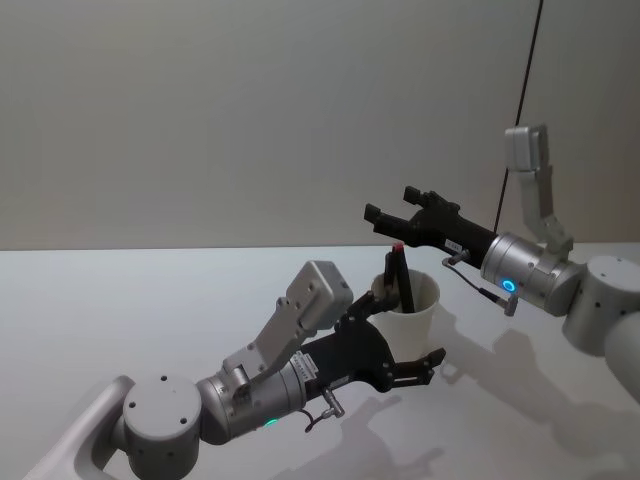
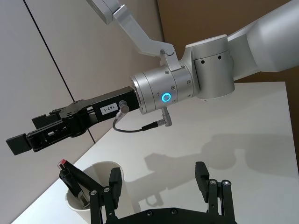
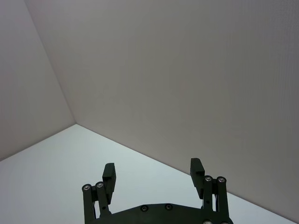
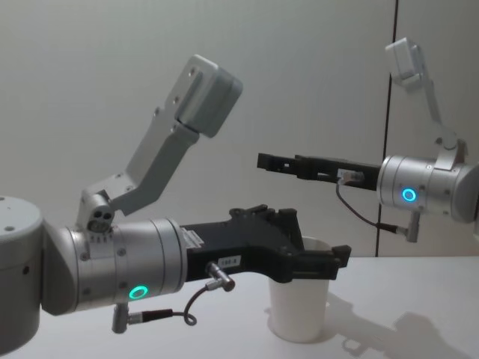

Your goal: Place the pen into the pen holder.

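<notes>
Standing on a smooth pale desk (image 1: 150,310) before a plain grey wall (image 1: 250,110): white paper pen holder (image 1: 412,310), tapered, rolled rim, with the dark pen (image 1: 400,275) (red-tipped) leaning inside. Reaching in low, left hand (image 1: 405,335), black fingers spread wide, both to one side of the pen holder, gripping nothing. Hovering level above and behind the rim, right hand (image 1: 390,222), empty, black ridged fingers (image 3: 196,170) parted wide. Silver cylindrical wrists, glowing rings.

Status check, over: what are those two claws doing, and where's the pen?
Pen standing in the cup. Left gripper open beside cup. Right gripper open, above it, empty. Nothing in the way.
</notes>
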